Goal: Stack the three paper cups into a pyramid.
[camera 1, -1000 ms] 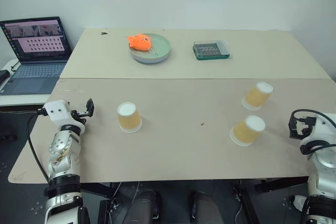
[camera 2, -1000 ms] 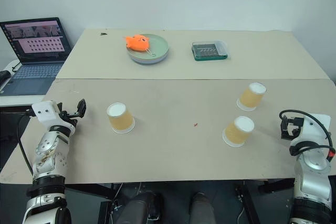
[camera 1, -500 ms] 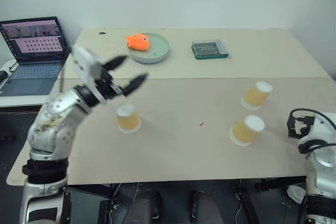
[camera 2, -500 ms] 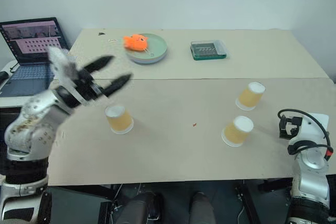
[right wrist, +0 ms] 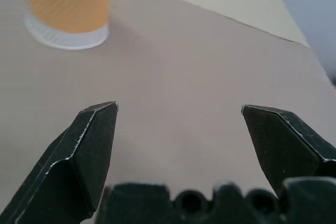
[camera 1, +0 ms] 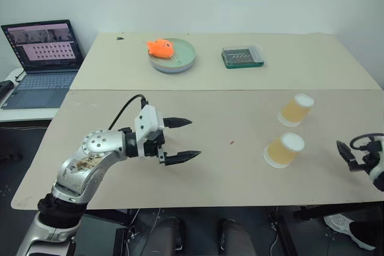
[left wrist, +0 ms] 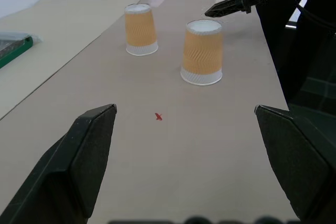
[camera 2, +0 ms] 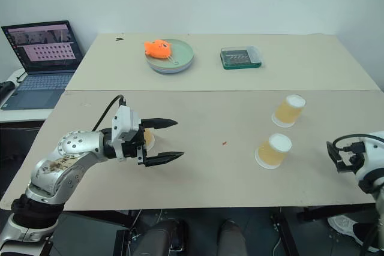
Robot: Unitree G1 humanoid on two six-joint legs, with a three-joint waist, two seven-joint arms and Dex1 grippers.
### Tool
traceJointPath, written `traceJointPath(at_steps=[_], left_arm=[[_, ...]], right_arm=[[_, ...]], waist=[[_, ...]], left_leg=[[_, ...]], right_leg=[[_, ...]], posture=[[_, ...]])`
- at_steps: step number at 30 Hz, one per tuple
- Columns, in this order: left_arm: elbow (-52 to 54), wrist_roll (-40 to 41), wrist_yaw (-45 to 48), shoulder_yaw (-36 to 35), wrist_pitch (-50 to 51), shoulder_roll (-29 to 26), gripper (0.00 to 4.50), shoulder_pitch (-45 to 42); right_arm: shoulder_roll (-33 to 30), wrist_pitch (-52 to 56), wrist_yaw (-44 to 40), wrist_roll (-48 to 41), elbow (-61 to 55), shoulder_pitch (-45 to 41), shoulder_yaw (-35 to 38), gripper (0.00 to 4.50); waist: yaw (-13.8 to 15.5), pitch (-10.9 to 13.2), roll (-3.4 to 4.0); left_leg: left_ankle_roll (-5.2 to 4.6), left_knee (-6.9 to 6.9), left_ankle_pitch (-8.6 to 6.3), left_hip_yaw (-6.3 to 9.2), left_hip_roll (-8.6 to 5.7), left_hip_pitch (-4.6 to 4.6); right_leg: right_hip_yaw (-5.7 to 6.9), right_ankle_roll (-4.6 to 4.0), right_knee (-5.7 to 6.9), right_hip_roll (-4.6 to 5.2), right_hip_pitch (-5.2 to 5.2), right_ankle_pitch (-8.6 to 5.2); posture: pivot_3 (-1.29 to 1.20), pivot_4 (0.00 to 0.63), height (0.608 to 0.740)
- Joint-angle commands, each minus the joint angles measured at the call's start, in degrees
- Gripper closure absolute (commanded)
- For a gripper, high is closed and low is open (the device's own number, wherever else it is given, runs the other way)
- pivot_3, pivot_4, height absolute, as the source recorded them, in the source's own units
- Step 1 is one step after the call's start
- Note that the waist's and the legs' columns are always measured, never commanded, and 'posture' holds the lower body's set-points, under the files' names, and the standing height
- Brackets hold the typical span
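Observation:
Two paper cups stand upside down on the right of the table, one farther point(camera 1: 296, 110) and one nearer point(camera 1: 283, 150). The third paper cup point(camera 2: 147, 138) is at the left, mostly hidden behind my left hand. My left gripper point(camera 1: 194, 138) points right across the table, open and holding nothing. In the left wrist view the two right cups point(left wrist: 140, 30) point(left wrist: 202, 52) lie ahead of its fingers. My right gripper point(camera 1: 351, 155) hovers at the table's right edge, open and holding nothing, a little right of the nearer cup. A cup point(right wrist: 68, 3) shows in the right wrist view.
At the back a green plate point(camera 1: 183, 61) carries an orange toy fish point(camera 1: 159, 47). A clear box on a green base point(camera 1: 242, 56) sits to its right. An open laptop point(camera 1: 42, 58) stands on a side table at the left. A small red mark point(camera 1: 231, 142) is mid-table.
My left arm swung in from the table's left edge, passed over the left cup and now points right, covering that cup. My right gripper drew back toward the right edge. The cups stayed put.

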State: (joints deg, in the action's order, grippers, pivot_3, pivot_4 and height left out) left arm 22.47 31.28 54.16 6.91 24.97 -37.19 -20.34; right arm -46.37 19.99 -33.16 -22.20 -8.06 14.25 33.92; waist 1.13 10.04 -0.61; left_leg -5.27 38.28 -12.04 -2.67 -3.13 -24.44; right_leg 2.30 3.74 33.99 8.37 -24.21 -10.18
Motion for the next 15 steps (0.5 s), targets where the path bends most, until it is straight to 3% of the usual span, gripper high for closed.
traceJointPath(at_steps=[1, 7, 15], left_arm=[[0.81, -0.47, 1.21, 0.2, -1.18, 0.7, 0.0, -1.02], [0.8, -0.92, 1.7, 0.47, -0.97, 1.32, 0.0, -1.13], [0.43, -1.54, 1.63, -0.55, -0.52, 1.33, 0.0, -1.99]], right_arm=[[-1.94, 6.39, -9.17, -9.2, -11.54, 5.75, 6.35, 0.06], [-1.7, 12.0, -10.33, -12.8, -21.35, 7.44, 3.47, 0.06], [-1.42, 13.89, -8.21, -9.6, -22.95, 4.05, -4.72, 0.06]], waist=[[0.0, 0.0, 0.01], [-0.41, -0.01, -0.02], [0.64, 0.01, -0.06]], left_leg=[[0.01, 0.01, 0.0, 0.0, 0.01, 0.0], [0.05, 0.0, -0.03, 0.0, 0.02, 0.02], [0.06, 0.0, -0.03, 0.01, -0.01, -0.14]], right_leg=[[0.0, 0.0, 0.0, 0.0, 0.01, 0.0], [-0.03, 0.02, -0.01, 0.06, 0.0, -0.01], [0.03, 0.02, -0.03, 0.07, -0.13, -0.02]], posture=[[0.0, 0.15, 0.74], [0.0, 0.15, 0.74], [0.0, 0.15, 0.74]])
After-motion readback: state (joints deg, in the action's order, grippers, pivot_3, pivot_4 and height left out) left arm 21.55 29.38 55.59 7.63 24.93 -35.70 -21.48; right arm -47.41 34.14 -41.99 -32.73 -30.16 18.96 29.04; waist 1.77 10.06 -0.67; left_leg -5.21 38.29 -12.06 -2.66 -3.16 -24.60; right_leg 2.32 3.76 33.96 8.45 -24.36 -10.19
